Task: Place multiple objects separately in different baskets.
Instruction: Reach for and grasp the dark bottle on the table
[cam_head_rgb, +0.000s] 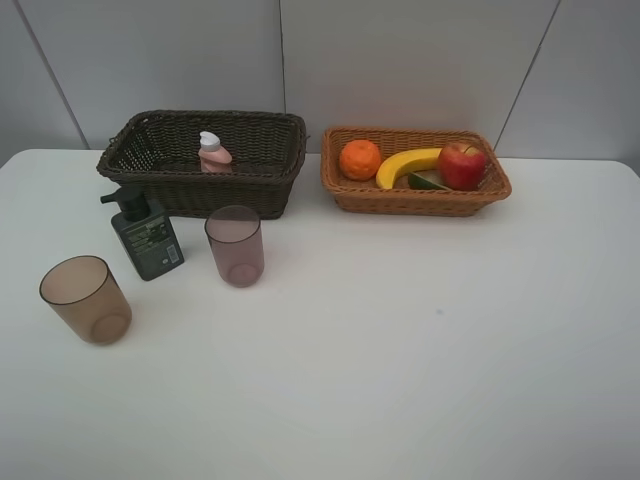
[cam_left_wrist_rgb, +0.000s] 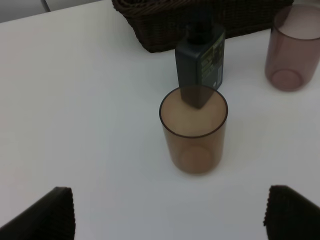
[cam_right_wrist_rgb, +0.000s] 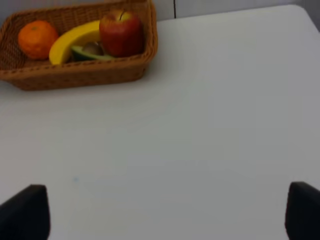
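Note:
The dark brown basket (cam_head_rgb: 150, 185) at the back left holds the small pink bottle (cam_head_rgb: 213, 153). The tan basket (cam_head_rgb: 420, 200) to its right holds the orange (cam_head_rgb: 360, 159), banana (cam_head_rgb: 405, 165), apple (cam_head_rgb: 462, 165) and halved avocado (cam_head_rgb: 428, 182). In front of the dark basket stand the green pump bottle (cam_head_rgb: 147, 235) and two translucent cups (cam_head_rgb: 86, 300) (cam_head_rgb: 235, 246). My left gripper (cam_left_wrist_rgb: 170, 220) is open, high over the table, well short of the nearer cup (cam_left_wrist_rgb: 193, 131). My right gripper (cam_right_wrist_rgb: 162, 215) is open over bare table, well away from the tan basket (cam_right_wrist_rgb: 75, 75). Neither arm shows in the high view.
The white table (cam_head_rgb: 420, 340) stretches wide across the front and right. A pale panelled wall (cam_head_rgb: 400, 60) runs close behind both baskets. In the left wrist view the pump bottle (cam_left_wrist_rgb: 201, 65) stands right behind the near cup, with the second cup (cam_left_wrist_rgb: 292, 47) off to one side.

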